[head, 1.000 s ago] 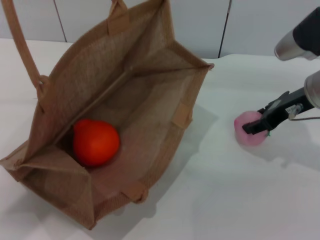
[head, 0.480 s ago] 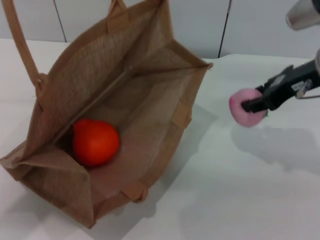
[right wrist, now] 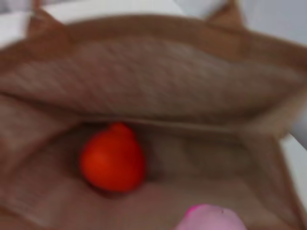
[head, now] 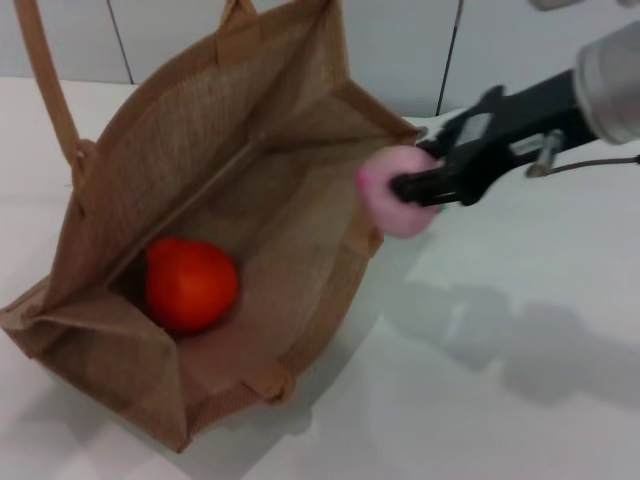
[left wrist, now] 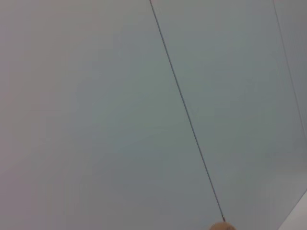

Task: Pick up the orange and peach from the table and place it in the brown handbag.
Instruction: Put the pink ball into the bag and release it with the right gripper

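The brown handbag (head: 250,110) stands open on the white table (head: 520,400), and the orange (head: 191,284) lies on its floor near the front left corner. My right gripper (head: 405,190) is shut on the pale pink peach (head: 392,210) and holds it in the air just above the bag's right rim. In the right wrist view the orange (right wrist: 112,160) shows deep inside the handbag (right wrist: 158,76), with the peach (right wrist: 211,218) close to the lens. The left gripper is out of view; its wrist view shows a pale wall and a bit of something tan at the bottom edge.
One long strap handle (head: 45,80) rises at the bag's left side. Pale wall panels (head: 400,40) stand behind the table. Bare tabletop stretches to the right of and in front of the bag.
My right gripper has lifted the peach off the table and carried it left, from the table's right side to the bag's right rim. The orange and bag have not moved.
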Motion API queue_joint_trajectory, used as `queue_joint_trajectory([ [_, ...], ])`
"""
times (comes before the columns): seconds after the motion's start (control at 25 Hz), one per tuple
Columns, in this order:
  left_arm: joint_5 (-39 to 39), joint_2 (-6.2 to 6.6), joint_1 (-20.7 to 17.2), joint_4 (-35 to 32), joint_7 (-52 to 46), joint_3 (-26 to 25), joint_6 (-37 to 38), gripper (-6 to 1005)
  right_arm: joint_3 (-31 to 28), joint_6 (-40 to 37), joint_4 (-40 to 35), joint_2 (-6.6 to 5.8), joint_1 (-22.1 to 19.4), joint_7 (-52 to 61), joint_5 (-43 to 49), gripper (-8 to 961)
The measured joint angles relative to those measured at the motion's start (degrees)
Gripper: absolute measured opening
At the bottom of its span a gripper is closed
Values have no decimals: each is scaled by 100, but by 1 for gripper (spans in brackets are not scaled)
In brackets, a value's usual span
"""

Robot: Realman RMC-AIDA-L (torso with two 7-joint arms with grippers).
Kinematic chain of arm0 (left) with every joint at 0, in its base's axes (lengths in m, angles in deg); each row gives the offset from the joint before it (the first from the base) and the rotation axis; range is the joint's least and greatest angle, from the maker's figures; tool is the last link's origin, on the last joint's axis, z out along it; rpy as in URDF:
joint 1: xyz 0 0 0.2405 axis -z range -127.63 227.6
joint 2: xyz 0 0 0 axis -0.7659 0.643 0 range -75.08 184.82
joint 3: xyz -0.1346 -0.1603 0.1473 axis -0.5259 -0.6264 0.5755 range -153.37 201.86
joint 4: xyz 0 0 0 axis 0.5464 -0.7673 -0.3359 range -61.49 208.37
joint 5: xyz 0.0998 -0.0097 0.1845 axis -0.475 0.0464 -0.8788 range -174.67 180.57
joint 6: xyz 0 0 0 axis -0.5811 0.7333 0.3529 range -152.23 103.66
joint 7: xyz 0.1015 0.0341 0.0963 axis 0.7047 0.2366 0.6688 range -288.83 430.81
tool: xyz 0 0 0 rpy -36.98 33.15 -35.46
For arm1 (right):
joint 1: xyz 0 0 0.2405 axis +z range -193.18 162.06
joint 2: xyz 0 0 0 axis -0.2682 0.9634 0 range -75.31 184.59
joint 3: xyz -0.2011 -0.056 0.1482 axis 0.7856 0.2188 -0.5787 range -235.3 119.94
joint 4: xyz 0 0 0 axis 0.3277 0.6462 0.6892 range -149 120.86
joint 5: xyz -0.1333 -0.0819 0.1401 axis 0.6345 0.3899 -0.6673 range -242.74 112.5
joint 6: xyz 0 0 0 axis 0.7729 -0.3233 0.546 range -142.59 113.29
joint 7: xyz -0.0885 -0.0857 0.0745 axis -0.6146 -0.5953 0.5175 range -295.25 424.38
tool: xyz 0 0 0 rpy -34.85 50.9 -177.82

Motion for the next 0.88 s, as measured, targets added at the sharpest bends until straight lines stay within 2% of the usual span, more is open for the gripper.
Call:
queue_joint_trajectory([
  [0.24, -88, -6, 79, 49, -8, 237, 57, 109, 534, -522, -8, -2, 176, 21, -423, 406],
  [0.4, -85, -9, 84, 55, -60, 521, 211, 109, 957, -1184, 569, -3, 494, -46, -564, 373],
  [0.72, -6, -25, 83, 24, -230, 1066, 297, 108, 1062, -2006, 1616, -5, 708, -499, -605, 334],
  [0.88, 74, -26, 82, 3, -252, 1150, 301, 108, 1054, -2449, 2045, -6, 716, -1100, -1083, 335],
])
